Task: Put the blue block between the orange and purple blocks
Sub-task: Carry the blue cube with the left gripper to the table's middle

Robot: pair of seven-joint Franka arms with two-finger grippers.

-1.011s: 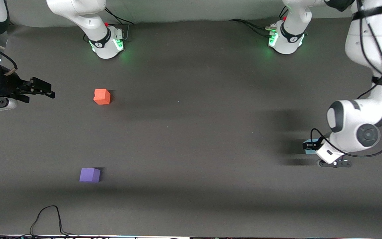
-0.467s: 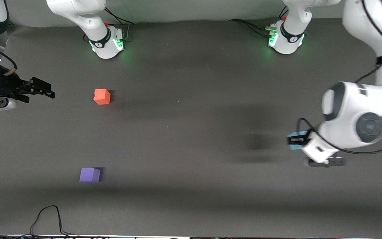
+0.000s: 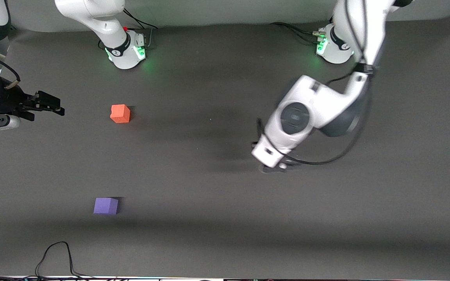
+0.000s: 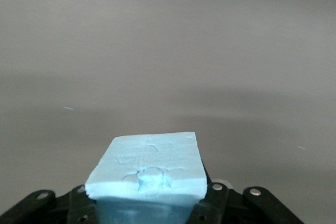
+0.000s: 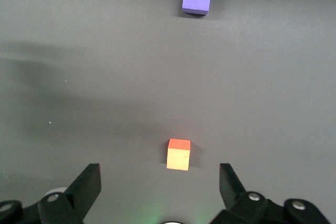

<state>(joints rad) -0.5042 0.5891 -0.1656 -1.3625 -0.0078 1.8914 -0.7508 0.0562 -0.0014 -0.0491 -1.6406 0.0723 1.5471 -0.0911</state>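
We see the left gripper (image 3: 274, 166) mid-frame in the front view, slightly right of centre, up over bare table (image 3: 209, 242); the arm's own wrist and elbow cover it, so only a dark bit pokes out under the white housing and it's blurred. The blue block (image 4: 148, 167) doesn't show in the front view at all, hidden under that wrist. In the left wrist view it fills the lower centre, pinched in the left gripper, its dented top face toward the camera and its lower part cut off by the frame edge; the fingers themselves are partly covered by the block.

Right gripper (image 3: 51, 105) sits at the front view's left edge, mid-height, arm mostly cut off, waiting. Its fingers (image 5: 86, 184) are spread wide in the right wrist view, nothing between them.

Orange block (image 3: 120, 113) is upper left of the front view, purple block (image 3: 106, 205) lower left, well apart, both on the table
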